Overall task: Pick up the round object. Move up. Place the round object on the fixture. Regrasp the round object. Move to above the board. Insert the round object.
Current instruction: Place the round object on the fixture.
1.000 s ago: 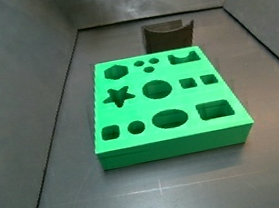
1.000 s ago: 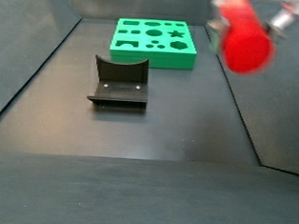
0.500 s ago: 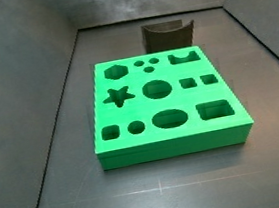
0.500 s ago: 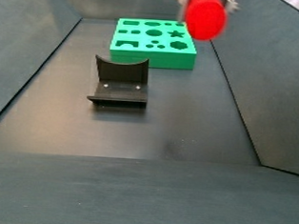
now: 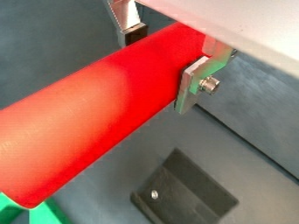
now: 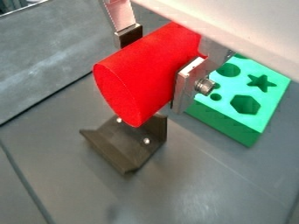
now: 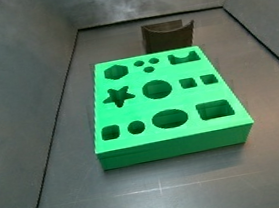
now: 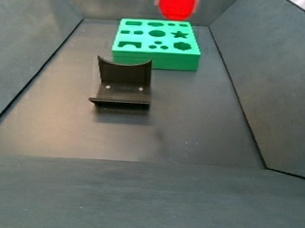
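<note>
The round object (image 6: 138,77), a smooth bright red cylinder, lies crosswise between my gripper's (image 6: 159,59) silver fingers (image 6: 190,83), which are shut nearer one end of it. The same grip shows in both wrist views, with the round object (image 5: 100,118) filling much of the picture and the gripper (image 5: 163,57) clamped on it. It hangs high in the air; in a side view only the round object (image 8: 177,2) shows at the frame's upper edge. Beneath it stands the dark fixture (image 6: 124,144), also seen as the fixture (image 8: 120,83). The green board (image 8: 157,43) lies beyond the fixture.
Dark sloping walls (image 8: 255,83) enclose the grey floor on both sides. In a side view the board (image 7: 163,102) lies mid-floor with the fixture (image 7: 167,35) behind it near the back wall.
The gripper has carried the round object leftward across a side view and farther back, from the right wall to over the fixture and board area. Board and fixture have not moved.
</note>
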